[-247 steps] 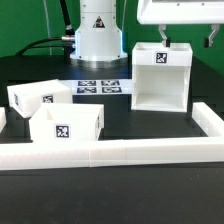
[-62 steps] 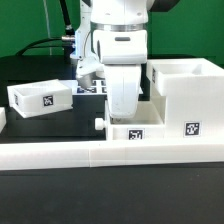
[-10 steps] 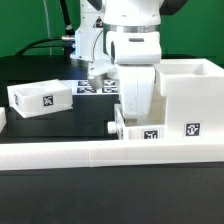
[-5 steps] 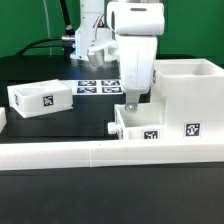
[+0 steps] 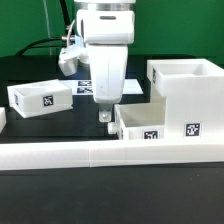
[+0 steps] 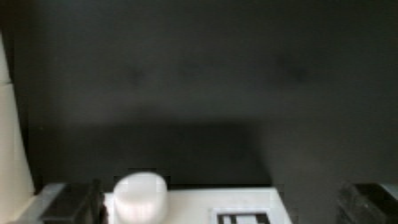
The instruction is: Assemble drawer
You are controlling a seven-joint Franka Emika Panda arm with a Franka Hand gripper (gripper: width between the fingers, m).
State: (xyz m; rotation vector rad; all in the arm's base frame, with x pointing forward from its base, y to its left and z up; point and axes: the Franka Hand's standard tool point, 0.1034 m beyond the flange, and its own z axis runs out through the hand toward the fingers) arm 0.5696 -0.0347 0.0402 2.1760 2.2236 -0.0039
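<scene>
The large hollow housing (image 5: 186, 92) stands at the exterior view's right, against the long white wall. One small tray (image 5: 146, 124) sits partly inside it, its tagged side facing the wall and its knob end sticking out. My gripper (image 5: 106, 116) hangs just off that knob end, open and empty, above the table. In the wrist view the tray's round knob (image 6: 139, 195) and white front (image 6: 199, 206) lie between my wide-apart fingers (image 6: 71, 200). The second small tray (image 5: 40, 97) lies loose at the exterior view's left.
The long low white wall (image 5: 100, 152) runs along the front and turns back at the right. The marker board (image 5: 84, 88) lies behind my arm, near the robot base. A green backdrop stands behind the dark table.
My gripper has let go of the tray beside the housing, risen and moved to the exterior view's left. The tray stays partly inside the housing.
</scene>
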